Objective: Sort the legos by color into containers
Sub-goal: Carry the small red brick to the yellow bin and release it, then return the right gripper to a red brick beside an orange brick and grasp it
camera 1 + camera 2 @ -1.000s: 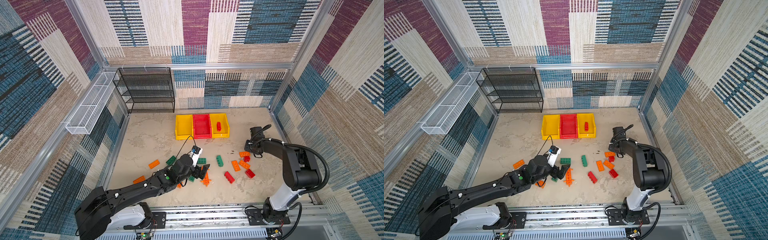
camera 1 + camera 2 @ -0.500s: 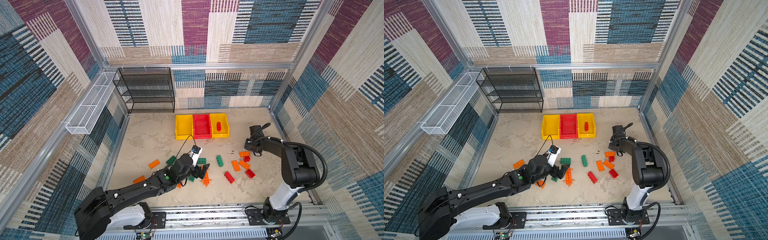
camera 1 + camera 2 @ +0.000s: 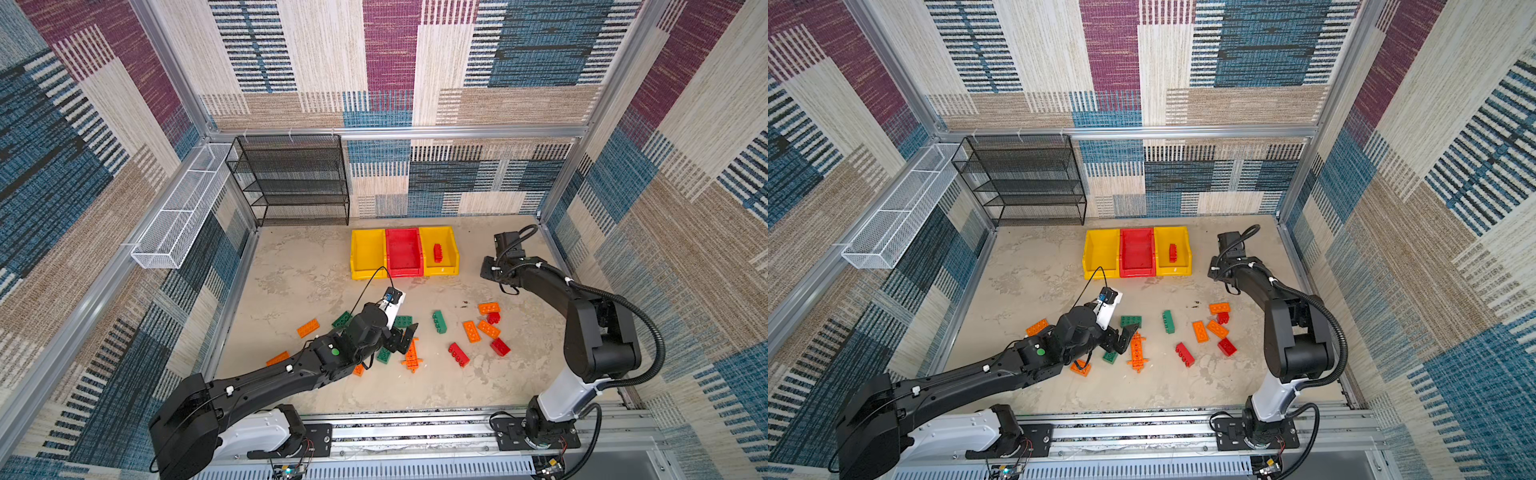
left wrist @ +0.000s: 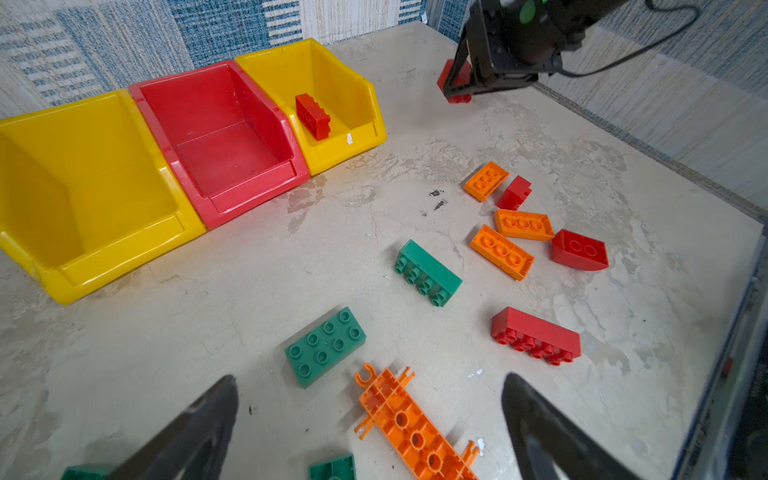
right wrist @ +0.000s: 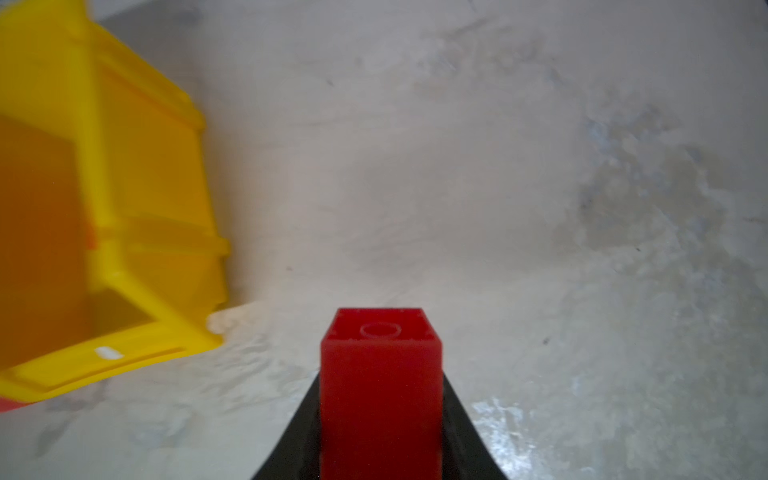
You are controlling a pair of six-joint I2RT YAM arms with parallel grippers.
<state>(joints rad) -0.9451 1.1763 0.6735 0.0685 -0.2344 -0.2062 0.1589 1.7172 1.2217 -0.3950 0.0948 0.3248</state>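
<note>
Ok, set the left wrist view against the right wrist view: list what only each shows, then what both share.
Left wrist only: the inside of the red bin, the yellow bin at the other end, a red brick inside the yellow bin nearest the right arm, the loose bricks, the orange plate, the open left hand. Right wrist only: the held red brick end-on, close up. Both: the right hand shut on that brick, that yellow bin, the table.

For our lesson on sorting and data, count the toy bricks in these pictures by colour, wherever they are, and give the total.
Orange bricks: 7, including the long flat plate
Green bricks: 4
Red bricks: 5, one in a yellow bin, one held by the right end effector
Total: 16
</note>
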